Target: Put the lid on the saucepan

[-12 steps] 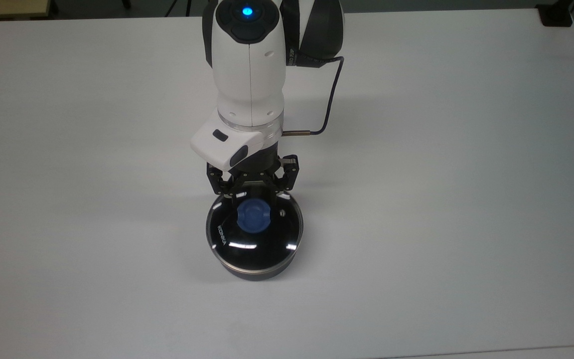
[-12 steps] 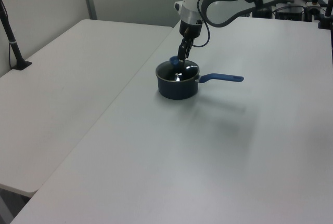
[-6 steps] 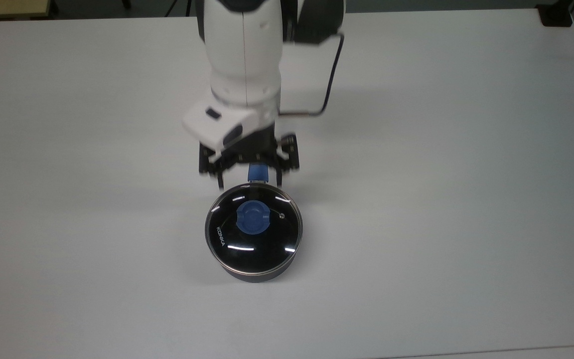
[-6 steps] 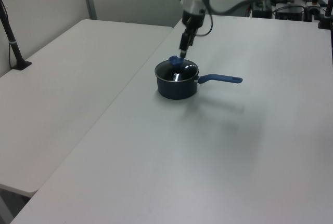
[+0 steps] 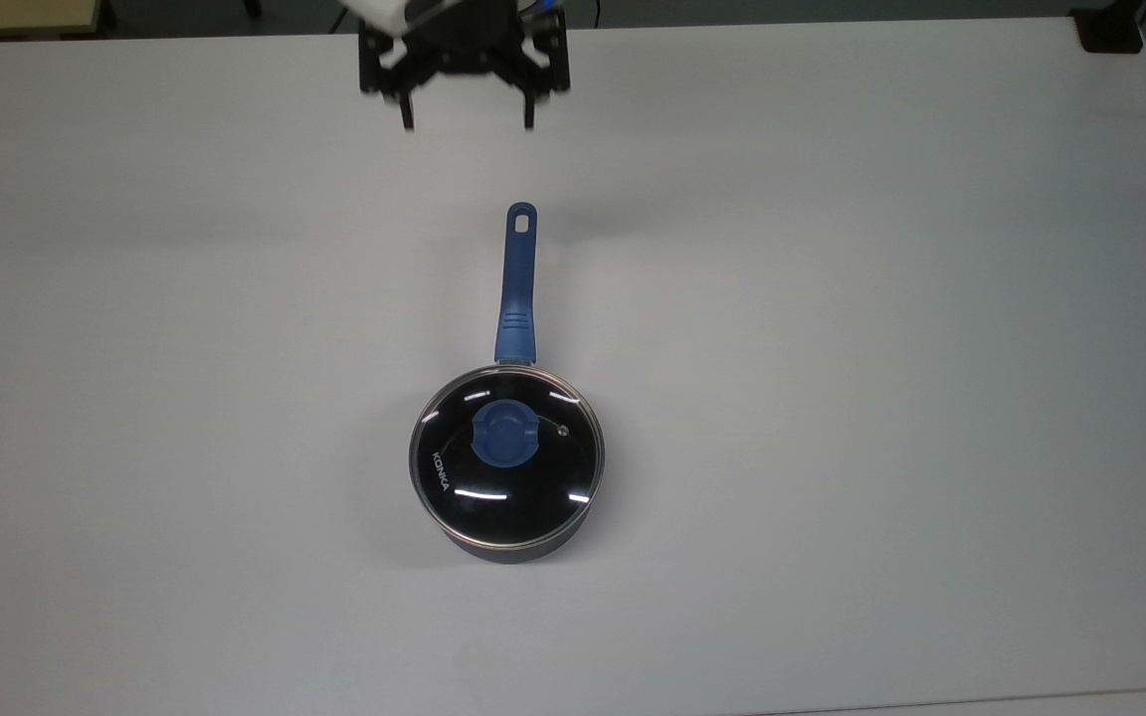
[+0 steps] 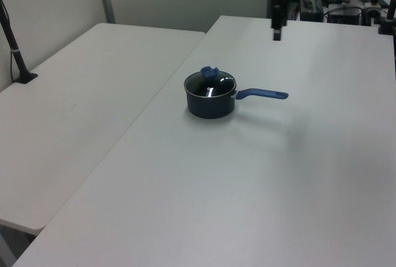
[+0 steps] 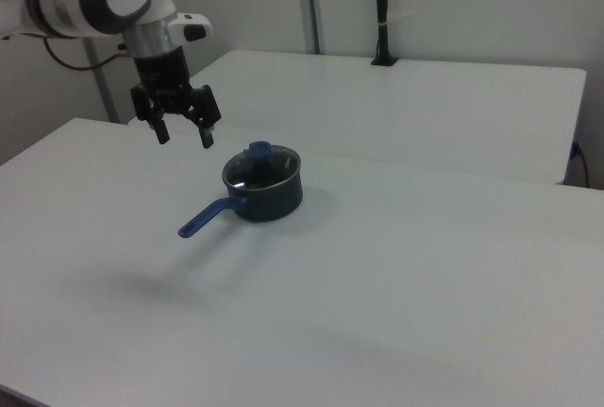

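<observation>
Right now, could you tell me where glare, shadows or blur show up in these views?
Top view: bright streaks of glare lie on the glass lid, and the saucepan casts a soft shadow to the top view's left. Left view: a glint marks the lid. Right view: the open gripper looks sharp, with a faint shadow on the table below.

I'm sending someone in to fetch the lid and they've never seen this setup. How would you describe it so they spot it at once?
On the white table, find the dark saucepan with the long blue handle. The lid sits on top of it: a round clear glass disc with a metal rim. Its blue knob and white KONKA lettering set it apart.
</observation>
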You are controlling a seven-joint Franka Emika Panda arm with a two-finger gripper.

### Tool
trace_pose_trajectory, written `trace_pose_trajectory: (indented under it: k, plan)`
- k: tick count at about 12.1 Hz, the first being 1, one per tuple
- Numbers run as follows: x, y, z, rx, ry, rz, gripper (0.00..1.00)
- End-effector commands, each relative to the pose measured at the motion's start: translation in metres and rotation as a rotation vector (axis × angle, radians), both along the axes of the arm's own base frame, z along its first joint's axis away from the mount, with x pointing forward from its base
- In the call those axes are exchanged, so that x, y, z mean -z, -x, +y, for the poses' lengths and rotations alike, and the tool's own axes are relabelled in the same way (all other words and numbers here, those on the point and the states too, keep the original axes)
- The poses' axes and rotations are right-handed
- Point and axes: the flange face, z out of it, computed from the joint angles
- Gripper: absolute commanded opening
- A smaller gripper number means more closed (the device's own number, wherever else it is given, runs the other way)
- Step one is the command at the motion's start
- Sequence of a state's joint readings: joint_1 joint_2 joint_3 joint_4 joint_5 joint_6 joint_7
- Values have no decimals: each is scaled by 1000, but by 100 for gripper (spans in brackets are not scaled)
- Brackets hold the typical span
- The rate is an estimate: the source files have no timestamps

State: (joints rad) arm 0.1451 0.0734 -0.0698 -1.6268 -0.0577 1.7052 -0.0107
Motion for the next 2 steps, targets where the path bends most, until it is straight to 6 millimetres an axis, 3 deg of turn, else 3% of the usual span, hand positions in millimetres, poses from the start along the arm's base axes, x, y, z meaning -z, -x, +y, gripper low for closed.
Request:
trace_pose_trajectory:
  k: [1,2]
  plan:
    - [-2,31,-5,53,13,0,100]
    - [-2,31,-5,58,15,4,100]
